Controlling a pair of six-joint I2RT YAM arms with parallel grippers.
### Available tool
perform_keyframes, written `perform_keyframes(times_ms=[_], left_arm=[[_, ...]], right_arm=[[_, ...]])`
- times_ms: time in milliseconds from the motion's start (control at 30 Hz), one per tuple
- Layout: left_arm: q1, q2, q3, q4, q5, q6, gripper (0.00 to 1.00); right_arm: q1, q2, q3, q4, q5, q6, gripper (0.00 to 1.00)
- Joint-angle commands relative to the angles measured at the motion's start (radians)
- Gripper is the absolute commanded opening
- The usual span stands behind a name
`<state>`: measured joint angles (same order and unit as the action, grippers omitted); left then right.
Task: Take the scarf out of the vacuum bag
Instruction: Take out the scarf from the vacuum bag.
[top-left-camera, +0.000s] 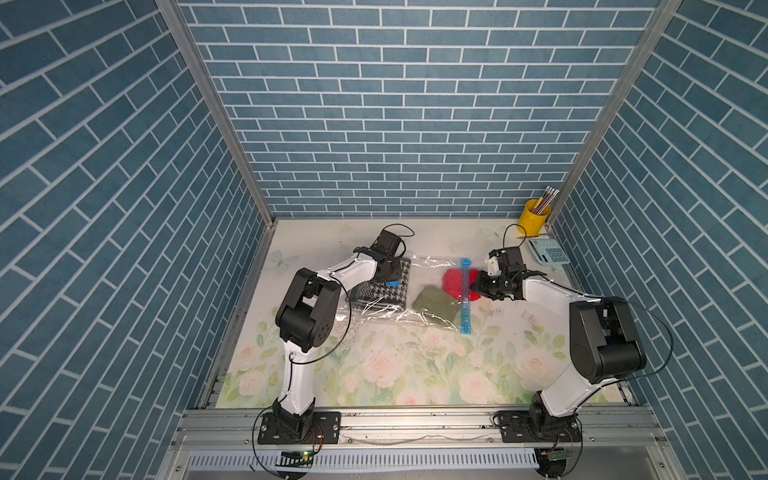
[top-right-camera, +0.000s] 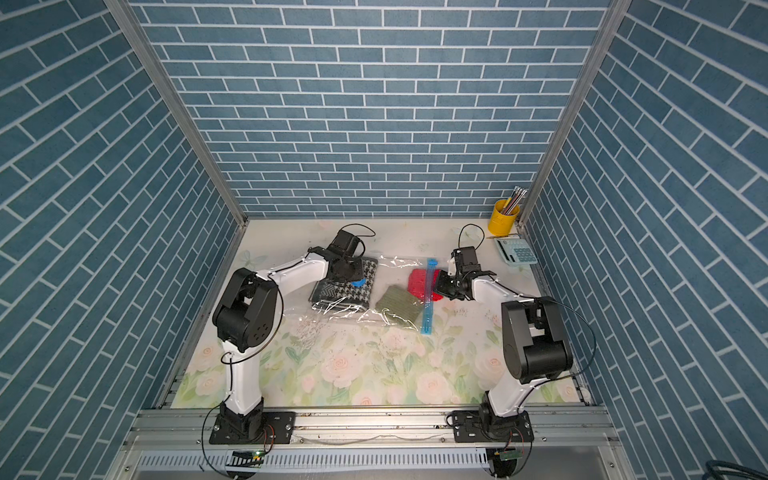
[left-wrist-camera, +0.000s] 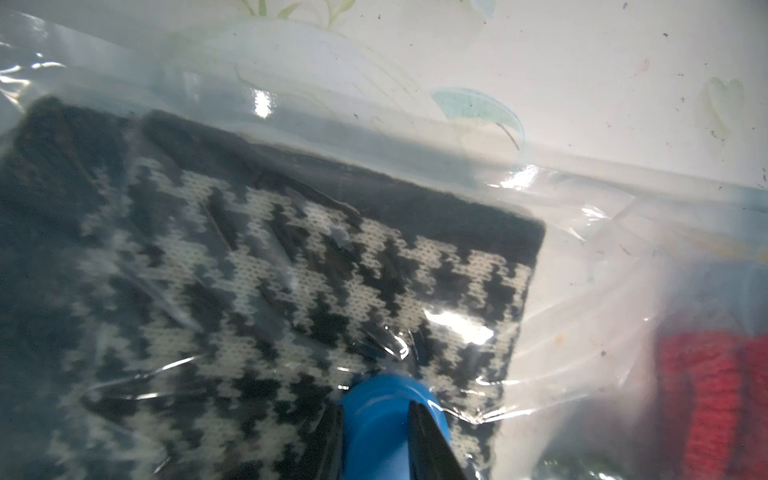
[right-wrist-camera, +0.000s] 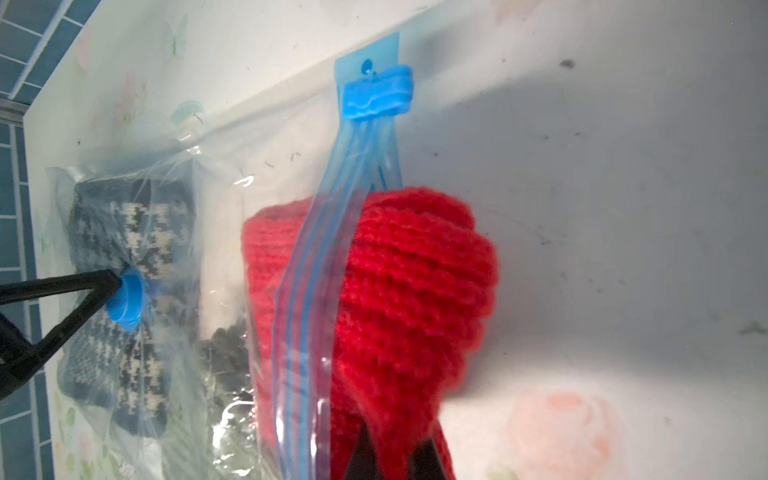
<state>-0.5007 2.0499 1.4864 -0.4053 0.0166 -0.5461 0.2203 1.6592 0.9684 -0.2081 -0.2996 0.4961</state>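
Closest to the top camera runs the metal rail carrying both arm bases, and beyond it lies the flowered table. In both top views the vacuum bag lies flat across the far middle of that table, its light-blue zip strip on the right arm's side. The left gripper is down on the bag's other end, at the blue valve cap, over a houndstooth knit. A green knit sits inside near the strip. The red scarf straddles the strip, part in and part out, with the right gripper at its outer end. A yellow cup and a calculator stand in the far right corner.

From the left wrist, the black fingers are clamped on either side of the valve cap, with crinkled plastic over the houndstooth knit.

From the right wrist, the right gripper is pinched tight on the red scarf. The zip strip drapes over the scarf, and its blue slider is parked at the strip's end. Farther off, the left gripper clasps the valve cap.
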Motion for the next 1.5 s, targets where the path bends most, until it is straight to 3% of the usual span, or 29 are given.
perform_keyframes(times_ms=[0, 333, 500, 833, 1133, 1467], left_arm=[[-0.007, 0.038, -0.014, -0.059, -0.006, -0.001, 0.30], [-0.008, 0.030, -0.010, -0.060, -0.004, -0.003, 0.30], [-0.008, 0.026, -0.009, -0.060, -0.003, -0.002, 0.30], [-0.008, 0.022, -0.021, -0.049, 0.003, -0.004, 0.31], [-0.011, 0.024, -0.005, -0.053, 0.017, -0.008, 0.31], [-0.020, 0.032, 0.018, -0.066, 0.014, -0.012, 0.31]], right_arm=[[-0.018, -0.024, 0.014, -0.102, 0.111, -0.041, 0.00], [-0.120, -0.062, 0.040, -0.212, 0.277, -0.041, 0.00], [-0.176, -0.034, 0.055, -0.181, 0.270, -0.028, 0.00], [-0.193, 0.227, 0.306, -0.091, 0.072, -0.011, 0.00], [-0.207, 0.480, 0.683, -0.177, 0.050, -0.041, 0.00], [-0.184, 0.725, 1.020, -0.223, -0.248, -0.119, 0.00]])
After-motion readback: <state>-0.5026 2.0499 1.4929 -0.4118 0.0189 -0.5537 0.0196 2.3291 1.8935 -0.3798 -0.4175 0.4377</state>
